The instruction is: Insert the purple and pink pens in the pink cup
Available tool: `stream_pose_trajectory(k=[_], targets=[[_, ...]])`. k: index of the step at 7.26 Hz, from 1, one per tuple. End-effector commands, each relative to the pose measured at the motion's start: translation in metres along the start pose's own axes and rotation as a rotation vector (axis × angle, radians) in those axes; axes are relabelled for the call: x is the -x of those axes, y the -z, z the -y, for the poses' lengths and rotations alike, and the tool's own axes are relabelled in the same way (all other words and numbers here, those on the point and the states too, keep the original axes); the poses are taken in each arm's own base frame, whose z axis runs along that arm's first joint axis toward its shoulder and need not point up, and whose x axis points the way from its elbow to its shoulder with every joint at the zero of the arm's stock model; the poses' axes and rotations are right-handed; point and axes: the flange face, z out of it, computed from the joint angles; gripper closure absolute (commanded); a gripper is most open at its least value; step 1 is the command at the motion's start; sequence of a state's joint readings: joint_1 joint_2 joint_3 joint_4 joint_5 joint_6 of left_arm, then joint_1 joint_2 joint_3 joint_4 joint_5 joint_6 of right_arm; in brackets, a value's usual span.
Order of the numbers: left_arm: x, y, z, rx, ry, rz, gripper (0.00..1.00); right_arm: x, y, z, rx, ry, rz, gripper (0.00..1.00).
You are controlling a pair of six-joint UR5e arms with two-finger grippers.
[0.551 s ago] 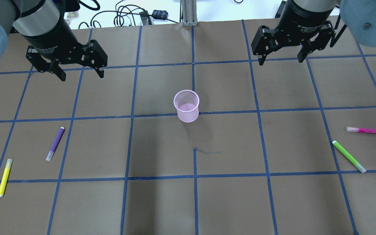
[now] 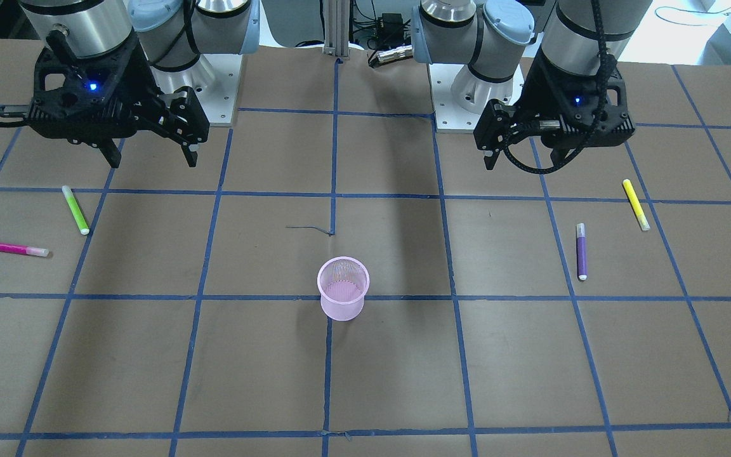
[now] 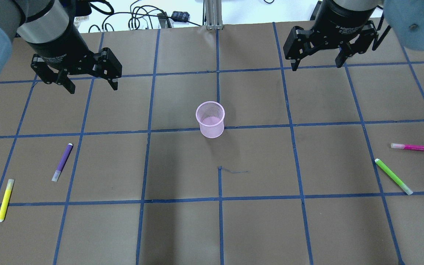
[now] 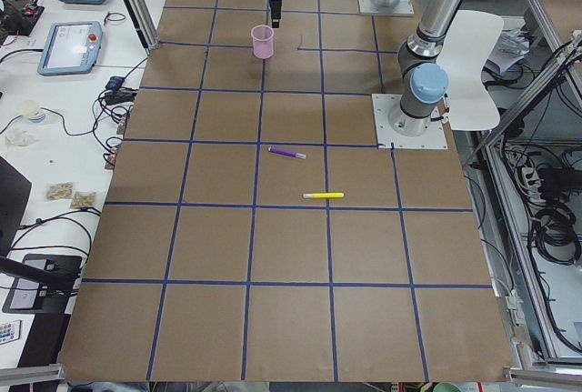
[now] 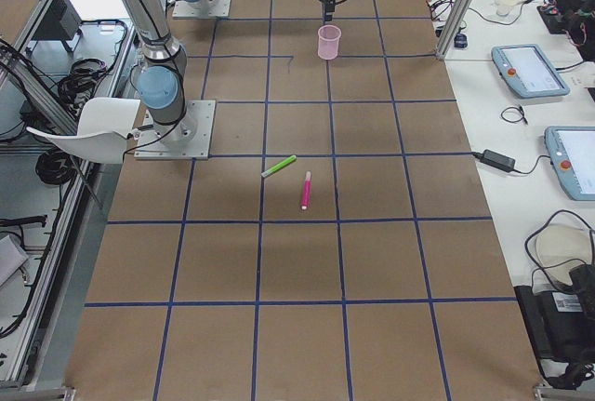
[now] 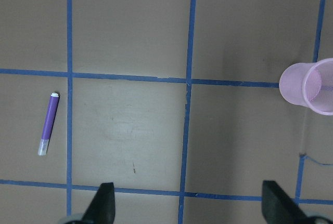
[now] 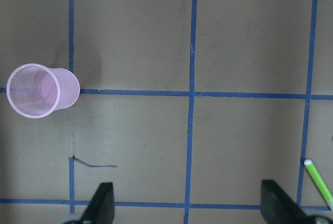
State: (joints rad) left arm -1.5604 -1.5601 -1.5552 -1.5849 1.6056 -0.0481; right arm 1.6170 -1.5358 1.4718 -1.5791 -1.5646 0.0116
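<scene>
The pink mesh cup [image 3: 210, 118] stands upright at the table's middle, also seen in the front view [image 2: 342, 289]. The purple pen [image 3: 62, 162] lies flat on the left side, below my left gripper [image 3: 92, 87], which hovers open and empty well above it. The left wrist view shows the pen [image 6: 48, 123] at left and the cup [image 6: 308, 86] at right. The pink pen [image 3: 413, 147] lies flat at the far right. My right gripper [image 3: 316, 67] hovers open and empty near the table's far edge, far from it.
A yellow pen [image 3: 5, 200] lies left of the purple one. A green pen [image 3: 393, 176] lies just below the pink one and shows at the right wrist view's edge [image 7: 318, 182]. Cables [image 3: 134, 18] lie beyond the far edge.
Both grippers have shifted only slightly, the right one a little toward the far edge. Both stay open. The pens and the cup have not moved.
</scene>
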Motion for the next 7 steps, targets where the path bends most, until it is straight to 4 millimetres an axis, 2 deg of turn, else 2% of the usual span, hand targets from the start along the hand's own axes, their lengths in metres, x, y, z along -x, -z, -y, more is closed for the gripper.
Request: stream_pose_trajectory(k=[1,2,3,5,6,7], targets=[[0.007,-0.004,-0.006,0.020,-0.024,0.006,0.00,-0.047,0.002,0.012,-0.022,0.002,-0.038,0.00],[0.020,-0.019,-0.003,0.068,-0.029,0.013,0.00,-0.117,0.005,0.016,-0.011,0.104,-0.052,0.00],[0.042,-0.040,0.006,0.106,-0.041,0.003,0.00,-0.179,0.008,0.012,0.001,0.192,-0.051,0.00],[0.074,-0.077,0.020,0.176,-0.156,-0.021,0.00,-0.283,-0.003,-0.001,0.024,0.404,-0.044,0.03],[0.098,-0.092,0.026,0.206,-0.164,-0.035,0.00,-0.328,-0.018,-0.006,0.017,0.516,0.001,0.04],[0.116,-0.118,0.033,0.246,-0.217,-0.060,0.00,-0.371,-0.037,-0.011,0.014,0.619,0.043,0.02]])
